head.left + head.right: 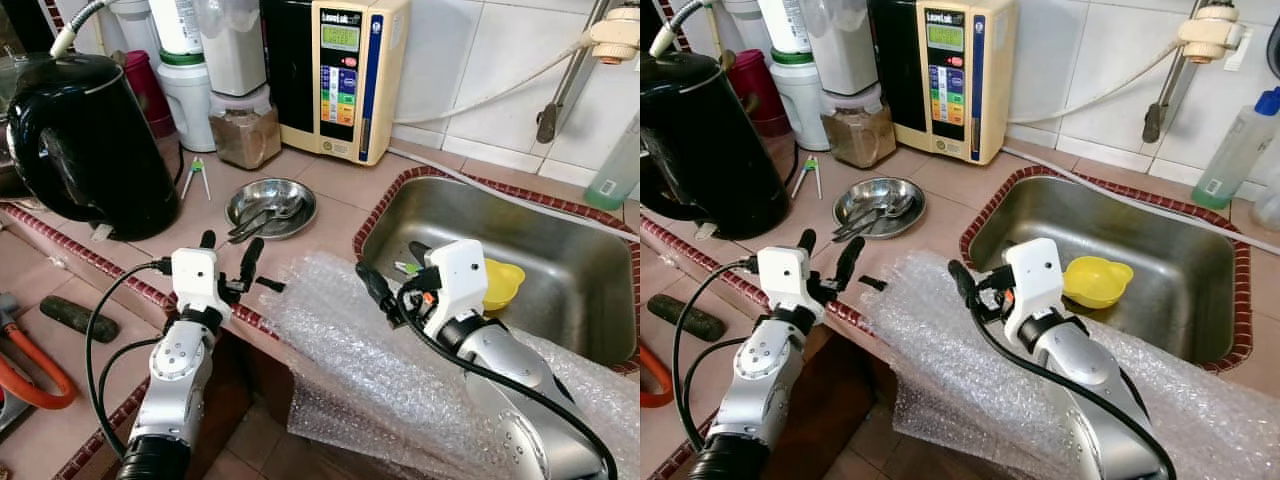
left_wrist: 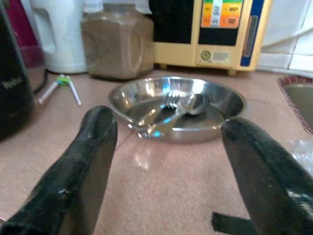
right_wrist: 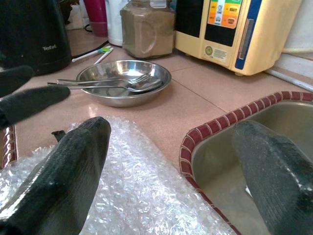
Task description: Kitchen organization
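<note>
Head views: the left gripper (image 1: 230, 257) hovers over the front edge of the tiled countertop (image 1: 330, 195), fingers spread and holding nothing. Just beyond it sits a shallow steel dish (image 1: 271, 207) containing a fork and spoon (image 1: 262, 217). Left of the dish stands a black electric kettle (image 1: 85, 145), and behind the dish a white plastic container (image 1: 190, 100), a storage jar of brown powder (image 1: 244, 135) and a cream water ionizer (image 1: 345, 75); a pair of small tongs (image 1: 197, 177) lies between kettle and dish. The right gripper (image 1: 975, 275) is spread and empty above a sheet of bubble wrap (image 1: 940, 350) draped over the counter edge beside the steel sink (image 1: 1160, 260). A yellow bowl (image 1: 1095, 280) lies in the sink. A clear plastic bottle (image 1: 1237, 150) stands behind the sink

Left wrist view: both black fingers (image 2: 88, 161) stand wide apart, framing the steel dish (image 2: 176, 107); the cutlery (image 2: 168, 110) rests inside, handles over the near rim

Right wrist view: the fingers (image 3: 68, 181) are wide apart over the bubble wrap (image 3: 132, 191) and sink rim (image 3: 215, 132); the dish (image 3: 122, 81) lies well ahead, near the kettle (image 3: 32, 34)
</note>
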You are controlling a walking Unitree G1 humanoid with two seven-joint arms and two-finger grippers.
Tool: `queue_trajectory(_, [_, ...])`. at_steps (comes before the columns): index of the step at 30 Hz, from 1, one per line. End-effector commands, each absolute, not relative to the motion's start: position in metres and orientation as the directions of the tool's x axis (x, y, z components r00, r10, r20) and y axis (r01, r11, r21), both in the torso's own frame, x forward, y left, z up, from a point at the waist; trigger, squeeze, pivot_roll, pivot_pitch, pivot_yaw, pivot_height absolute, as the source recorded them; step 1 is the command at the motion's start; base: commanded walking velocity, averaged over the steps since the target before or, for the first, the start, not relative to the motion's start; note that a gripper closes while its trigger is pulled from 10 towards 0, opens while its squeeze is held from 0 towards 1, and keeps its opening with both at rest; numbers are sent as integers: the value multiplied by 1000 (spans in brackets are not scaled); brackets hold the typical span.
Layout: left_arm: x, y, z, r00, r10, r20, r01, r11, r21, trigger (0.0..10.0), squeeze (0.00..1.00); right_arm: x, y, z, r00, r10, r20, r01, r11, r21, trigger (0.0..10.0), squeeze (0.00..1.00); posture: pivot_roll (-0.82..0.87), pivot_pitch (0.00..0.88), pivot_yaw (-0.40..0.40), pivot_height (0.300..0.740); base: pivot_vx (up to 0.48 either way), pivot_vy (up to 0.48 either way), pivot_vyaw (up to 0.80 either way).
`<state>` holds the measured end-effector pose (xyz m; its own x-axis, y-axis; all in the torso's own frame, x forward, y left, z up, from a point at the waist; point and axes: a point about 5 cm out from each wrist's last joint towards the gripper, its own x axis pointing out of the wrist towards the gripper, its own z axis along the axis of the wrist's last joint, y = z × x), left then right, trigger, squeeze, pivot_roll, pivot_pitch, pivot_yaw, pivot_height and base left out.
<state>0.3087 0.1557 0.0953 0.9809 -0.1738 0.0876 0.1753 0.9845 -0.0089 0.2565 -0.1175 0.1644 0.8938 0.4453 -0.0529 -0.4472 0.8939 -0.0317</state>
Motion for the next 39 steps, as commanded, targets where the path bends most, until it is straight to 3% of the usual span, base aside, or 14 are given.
queue_trajectory(1, [314, 156, 98, 981, -172, 88, 174, 985, -16, 10000, 1000, 257, -116, 164, 888, 457, -50, -459, 887, -41, 10000, 0, -100, 20, 25, 740, 0, 0, 0])
queue_trajectory(7, [325, 151, 97, 987, -151, 64, 152, 988, -13, 10000, 1000, 257, -115, 166, 888, 457, -45, -459, 887, -49, 10000, 0, -109, 13, 26, 740, 0, 0, 0])
queue_trajectory(8, [328, 149, 97, 987, -149, 59, 150, 989, -15, 10000, 667, 257, -115, 166, 889, 456, -44, -458, 888, -51, 10000, 0, -113, 12, 27, 740, 0, 0, 0])
queue_trajectory(9, [330, 149, 97, 987, -147, 56, 148, 989, -16, 10000, 98, 257, -115, 166, 890, 455, -43, -456, 888, -52, 10000, 0, -113, 12, 27, 740, 0, 0, 0])
queue_trajectory(10, [332, 148, 97, 988, -147, 53, 148, 989, -19, 10000, 0, 257, -116, 166, 891, 452, -43, -454, 889, -53, 10000, 0, -115, 10, 27, 740, 0, 0, 0])
queue_trajectory(14, [336, 147, 97, 988, -150, 48, 151, 988, -24, 10000, 0, 257, -116, 166, 894, 447, -42, -449, 892, -56, 10000, 0, -119, 8, 29, 740, 0, 0, 0])
queue_trajectory(15, [337, 146, 97, 987, -154, 48, 155, 988, -26, 7490, 0, 257, -117, 166, 895, 445, -42, -447, 893, -57, 10000, 0, -122, 8, 31, 740, 0, 0, 0])
queue_trajectory(16, [339, 145, 98, 985, -164, 46, 165, 986, -31, 0, 0, 257, -117, 166, 896, 442, -42, -444, 894, -59, 10000, 0, -124, 10, 33, 740, 0, 0, 0])
queue_trajectory(39, [348, 142, 100, 979, -198, 43, 199, 980, -26, 0, 0, 259, -119, 166, 908, 417, -30, -418, 906, -60, 10000, 0, -119, 2, 49, 740, 0, 0, 0])
